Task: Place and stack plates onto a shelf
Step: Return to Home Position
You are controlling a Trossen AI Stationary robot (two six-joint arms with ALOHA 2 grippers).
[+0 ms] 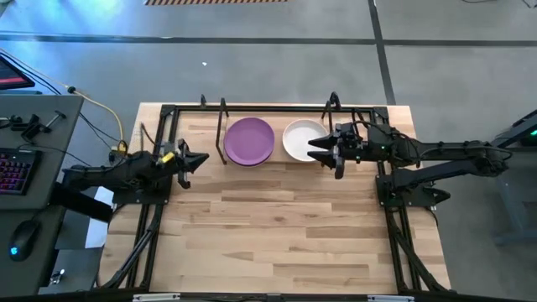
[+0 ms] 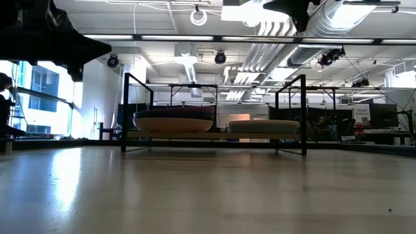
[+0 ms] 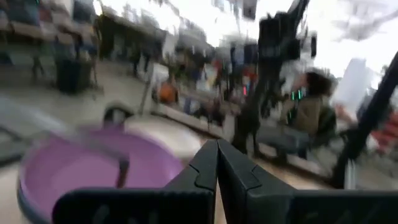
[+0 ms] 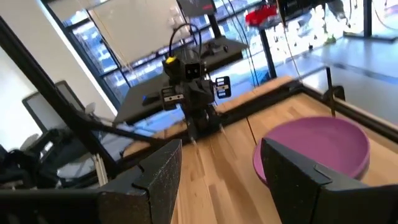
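Note:
The shelf [image 1: 278,158] stands at the table's far edge; in the low view its board [image 2: 221,136] carries two stacks. The left stack has the purple plate [image 1: 248,140] on top, also in the left wrist view [image 3: 93,168] and the right wrist view [image 4: 317,149]. The right stack is topped by the white plate [image 1: 299,139]. Lower plates show only as edges [image 2: 172,123]. My left gripper [image 1: 200,159] is shut, left of the shelf, holding nothing. My right gripper [image 1: 317,149] is open over the white plate's right edge, empty [image 4: 221,162].
Bare wooden tabletop [image 1: 277,226] spreads from the shelf to the near edge. The shelf's thin black rods [image 1: 223,126] rise beside the plates. A keyboard [image 1: 13,172] and a mouse [image 1: 25,239] lie on a side desk left of the table.

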